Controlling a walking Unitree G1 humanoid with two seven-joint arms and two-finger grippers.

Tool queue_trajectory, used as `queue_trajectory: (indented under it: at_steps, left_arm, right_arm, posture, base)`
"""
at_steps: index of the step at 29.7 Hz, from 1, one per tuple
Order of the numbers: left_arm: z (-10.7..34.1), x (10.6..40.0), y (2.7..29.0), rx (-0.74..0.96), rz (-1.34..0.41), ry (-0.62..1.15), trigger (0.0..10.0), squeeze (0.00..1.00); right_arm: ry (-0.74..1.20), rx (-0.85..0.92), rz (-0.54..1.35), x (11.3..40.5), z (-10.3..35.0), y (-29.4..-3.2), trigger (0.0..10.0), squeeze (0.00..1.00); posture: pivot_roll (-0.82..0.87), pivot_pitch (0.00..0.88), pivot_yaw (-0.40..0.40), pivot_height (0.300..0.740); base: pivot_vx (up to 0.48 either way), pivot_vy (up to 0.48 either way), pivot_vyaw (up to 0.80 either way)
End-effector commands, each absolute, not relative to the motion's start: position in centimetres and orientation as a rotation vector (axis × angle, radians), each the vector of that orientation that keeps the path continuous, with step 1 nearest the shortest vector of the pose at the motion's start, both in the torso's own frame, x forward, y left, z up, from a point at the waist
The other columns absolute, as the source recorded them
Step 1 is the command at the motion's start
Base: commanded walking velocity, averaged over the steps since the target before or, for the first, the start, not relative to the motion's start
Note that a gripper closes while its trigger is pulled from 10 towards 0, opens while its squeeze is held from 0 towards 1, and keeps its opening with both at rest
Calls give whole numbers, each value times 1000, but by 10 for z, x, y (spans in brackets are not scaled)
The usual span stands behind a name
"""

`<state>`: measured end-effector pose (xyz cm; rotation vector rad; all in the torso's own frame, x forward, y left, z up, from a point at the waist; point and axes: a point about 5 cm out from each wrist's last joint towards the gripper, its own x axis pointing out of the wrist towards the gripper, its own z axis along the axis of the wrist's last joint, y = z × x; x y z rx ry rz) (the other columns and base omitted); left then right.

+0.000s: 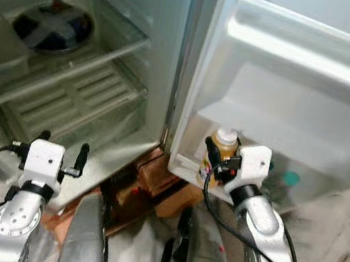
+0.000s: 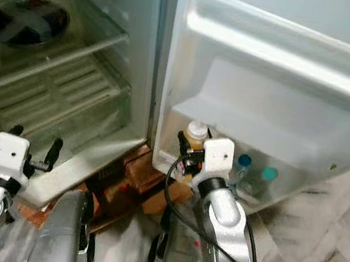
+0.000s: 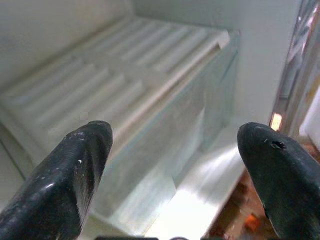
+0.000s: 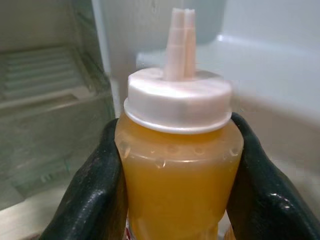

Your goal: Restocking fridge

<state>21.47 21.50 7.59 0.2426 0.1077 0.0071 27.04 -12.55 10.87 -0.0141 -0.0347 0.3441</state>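
The fridge stands open, its door (image 1: 289, 90) swung to the right. The right gripper (image 1: 212, 159) reaches into the lowest door shelf (image 1: 326, 190) at its left end, and its two black fingers (image 4: 95, 195) hold a squeeze bottle (image 4: 177, 170) of orange-yellow sauce between them, one pressed on each side of the body just under the white cap. The bottle is upright, its ribbed nozzle pointing up, and it sits at the near left corner of that door shelf. Further right in the same shelf stand two small bottles with a blue cap (image 2: 244, 161) and a teal cap (image 2: 269, 174), apart from the sauce bottle.

The left gripper (image 1: 61, 149) hovers near the bottom front edge of the fridge's main compartment, its fingers (image 3: 75, 170) spread wide with nothing between them, pointing toward the clear crisper drawer (image 1: 73, 97). On the glass shelf above the drawer, at the far left, lies a dark round dish (image 1: 52, 26) under film. Below the fridge door, brown wooden blocks (image 1: 159, 185) lie on the floor.
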Motion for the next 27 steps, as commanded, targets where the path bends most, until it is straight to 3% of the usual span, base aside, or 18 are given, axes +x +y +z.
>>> queue_trajectory:
  at_steps: [1,27]
  left_arm:
    - [77,213,217,246,2,113,10000,0]
    - [90,207,202,304,121,39,10000,0]
  right_arm:
    - [-50,-18,331,275,111,-127,10000,0]
    - [-97,-62,377,293,121,-126,10000,0]
  posture:
    - [18,201,-48,555]
    - [41,259,-160,555]
  base:
    - [0,0,0]
    - [0,0,0]
